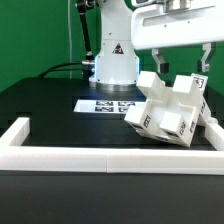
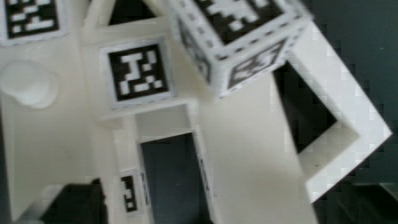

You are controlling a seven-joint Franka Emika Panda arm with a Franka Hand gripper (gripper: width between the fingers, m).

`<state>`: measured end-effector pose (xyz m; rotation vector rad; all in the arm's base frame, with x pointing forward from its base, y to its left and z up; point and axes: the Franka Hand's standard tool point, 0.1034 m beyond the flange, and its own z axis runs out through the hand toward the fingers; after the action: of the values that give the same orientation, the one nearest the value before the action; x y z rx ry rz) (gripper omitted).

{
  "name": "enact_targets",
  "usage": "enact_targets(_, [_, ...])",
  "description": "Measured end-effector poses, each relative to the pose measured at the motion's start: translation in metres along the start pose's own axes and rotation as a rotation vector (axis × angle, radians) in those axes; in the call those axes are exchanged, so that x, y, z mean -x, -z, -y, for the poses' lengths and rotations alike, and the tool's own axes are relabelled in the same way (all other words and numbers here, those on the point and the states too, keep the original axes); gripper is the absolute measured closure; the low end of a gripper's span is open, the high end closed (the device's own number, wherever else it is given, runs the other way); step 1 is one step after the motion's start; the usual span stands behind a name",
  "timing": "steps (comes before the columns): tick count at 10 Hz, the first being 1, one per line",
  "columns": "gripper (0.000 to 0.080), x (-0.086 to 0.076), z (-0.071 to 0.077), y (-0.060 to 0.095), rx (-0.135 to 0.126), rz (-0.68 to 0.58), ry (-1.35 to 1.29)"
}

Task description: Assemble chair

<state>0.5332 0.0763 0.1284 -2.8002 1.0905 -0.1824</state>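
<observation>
So the chair is sitting right under the gripper, partly put together and tipping at an angle rather than standing straight. We're looking at a chunky white cluster of blocky legs and bars, with black-and-white tags showing on several faces. Its low end is resting on the black table. The side facing away from the arm's base is leaning toward the white border rail, though we're not managing to tell whether it's actually touching the rail there.

The gripper is hanging just above the chair's top parts with its fingers spread wide, and nothing is being pinched between them. One finger is hovering close to the chair's highest part, and we can't say if it's making contact.

In the wrist view the chair is filling pretty much the whole picture. We're getting tagged blocks up close, an open rectangular frame slanting off to one side, and dark table peeking through the gaps. It's all a bit blurry, so we're not calling which part is which.

Further out from the gripper, the marker board is lying flat on the table between the chair and the arm's base. The border rail is running along the table edge on the camera's side of the gripper and turning a corner at the exterior view's left
</observation>
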Motion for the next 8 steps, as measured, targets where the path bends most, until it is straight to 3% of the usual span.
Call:
enact_targets(3, [0.0151,-0.005,-0.011,-0.010,0.021,0.001,0.018])
enact_targets(8, [0.0151,-0.025,-0.009,-0.016,0.026,-0.020,0.044])
